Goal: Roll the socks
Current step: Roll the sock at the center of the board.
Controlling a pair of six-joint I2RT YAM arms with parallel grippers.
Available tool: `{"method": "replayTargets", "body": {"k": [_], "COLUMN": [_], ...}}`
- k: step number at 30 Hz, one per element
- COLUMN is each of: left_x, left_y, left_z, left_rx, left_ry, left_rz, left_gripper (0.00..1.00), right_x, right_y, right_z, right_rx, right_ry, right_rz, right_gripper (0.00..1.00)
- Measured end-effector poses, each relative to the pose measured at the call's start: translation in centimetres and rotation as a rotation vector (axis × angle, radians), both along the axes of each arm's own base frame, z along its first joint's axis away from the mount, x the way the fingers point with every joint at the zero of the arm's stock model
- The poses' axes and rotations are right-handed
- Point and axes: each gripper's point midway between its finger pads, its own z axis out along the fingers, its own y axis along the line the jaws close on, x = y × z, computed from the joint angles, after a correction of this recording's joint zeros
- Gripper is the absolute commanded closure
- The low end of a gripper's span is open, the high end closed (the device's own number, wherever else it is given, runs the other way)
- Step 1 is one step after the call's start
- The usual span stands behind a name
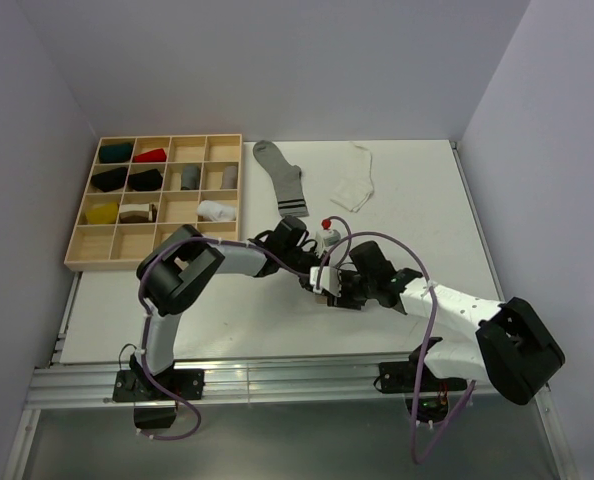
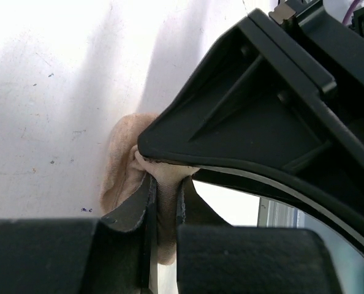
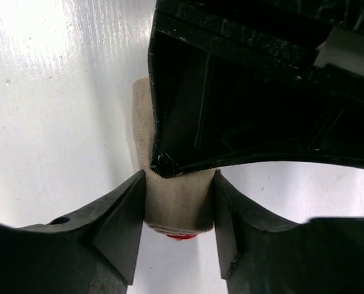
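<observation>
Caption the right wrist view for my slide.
Right pincer is closing on the bunched beige sock while the left pincer pinches it.

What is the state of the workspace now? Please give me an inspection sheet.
Surface: white table, few small marks.
Job's things: beige sock held by left gripper; striped sock and white sock lie loose, far side.
Clutter: wooden tray, far left, rolled socks in several compartments.
Grippers: left gripper shut on beige sock; right gripper closing on it.
Cables: purple cables, loose loops.
Surroundings: plain walls; metal rail at near edge.
</observation>
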Motion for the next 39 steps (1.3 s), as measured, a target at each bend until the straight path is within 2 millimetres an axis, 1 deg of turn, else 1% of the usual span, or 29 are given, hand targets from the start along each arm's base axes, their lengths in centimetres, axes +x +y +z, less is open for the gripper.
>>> {"method": "replayTargets", "body": {"k": [2,3,4,6,8,9,10,11,12,14,15,17,23,28,31,32,33,34,36,39], "left_x": [0.0,0.0,0.0,0.0,0.0,0.0,0.0,0.0,0.1,0.2,0.3,0.4,0.7,1.4,2.0,2.2,2.5,2.7,3.4,4.5], "left_y": [0.0,0.0,0.0,0.1,0.2,0.2,0.2,0.3,0.3,0.5,0.7,1.1,2.5,3.7,5.4,6.3,7.1,7.8,9.2,10.1], "left_z": [0.0,0.0,0.0,0.0,0.1,0.1,0.1,0.1,0.1,0.2,0.2,0.3,0.9,1.3,1.6,1.7,2.0,2.3,3.5,6.0], "left_rx": [-0.003,-0.005,-0.007,-0.009,-0.01,-0.01,-0.009,-0.012,-0.015,-0.026,-0.034,-0.044,-0.036,-0.015,-0.009,-0.004,-0.004,-0.006,-0.025,-0.084], "left_ry": [0.005,0.007,0.009,0.014,0.02,0.025,0.032,0.037,0.044,0.063,0.074,0.095,0.135,0.146,0.134,0.123,0.104,0.087,0.025,-0.081], "left_rz": [-0.003,-0.005,-0.006,-0.008,-0.009,-0.005,0.0,0.005,0.011,0.033,0.049,0.084,0.191,0.299,0.4,0.443,0.486,0.524,0.606,0.686], "left_gripper": [1.0,1.0,1.0,1.0,0.99,0.96,0.95,0.88,0.84,0.79,0.7,0.65,0.61,0.6,0.58,0.54,0.53,0.51,0.51,0.52], "right_x": [0.0,-0.1,0.0,0.0,0.1,0.1,0.1,0.2,0.2,0.3,0.3,0.4,0.3,0.5,0.5,0.5,0.6,0.6,0.6,0.8], "right_y": [0.0,0.0,0.0,0.0,0.0,0.0,0.0,0.1,0.1,0.2,0.3,0.7,1.5,1.7,1.6,1.5,1.5,1.5,1.6,1.7], "right_z": [0.0,-0.1,-0.1,-0.2,-0.3,-0.3,-0.3,-0.3,-0.3,-0.3,-0.3,-0.2,-0.2,-0.2,-0.2,-0.2,-0.2,-0.3,-0.3,-0.3], "right_rx": [-0.002,-0.005,-0.009,-0.018,-0.026,-0.03,-0.033,-0.036,-0.039,-0.041,-0.04,-0.035,-0.022,-0.023,-0.035,-0.04,-0.044,-0.049,-0.059,-0.074], "right_ry": [0.001,0.002,0.002,0.008,0.017,0.024,0.029,0.033,0.037,0.043,0.046,0.052,0.066,0.071,0.078,0.082,0.086,0.091,0.105,0.128], "right_rz": [0.001,0.002,0.004,0.003,0.002,0.001,0.002,0.002,0.003,0.004,0.007,0.015,0.037,0.04,0.041,0.039,0.04,0.04,0.041,0.043], "right_gripper": [0.54,0.64,0.69,0.77,0.81,0.85,0.87,0.89,0.9,0.9,0.91,0.91,0.92,0.93,0.93,0.93,0.93,0.93,0.94,0.94]}}
